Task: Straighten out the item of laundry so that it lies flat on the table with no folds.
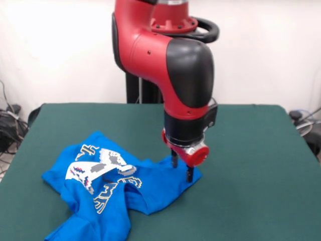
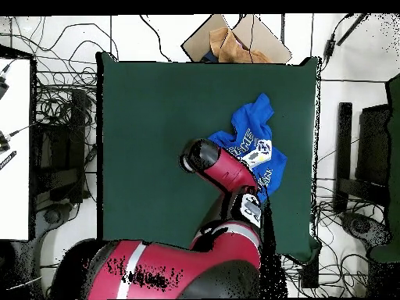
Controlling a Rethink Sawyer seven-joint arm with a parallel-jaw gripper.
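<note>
While the crumpled T-shirt (image 1: 113,188) is sprawling leftward in front view, the gripper (image 1: 181,168) — its 2 fingers standing apart — is pressing its right-hand edge.

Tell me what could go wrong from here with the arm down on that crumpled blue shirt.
The gripper stands open at one edge of the T-shirt, so it may catch several layers at once and drag the bunch rather than spread it. The print is folded over itself mid-shirt; a pull from this edge might tighten that fold.
</note>
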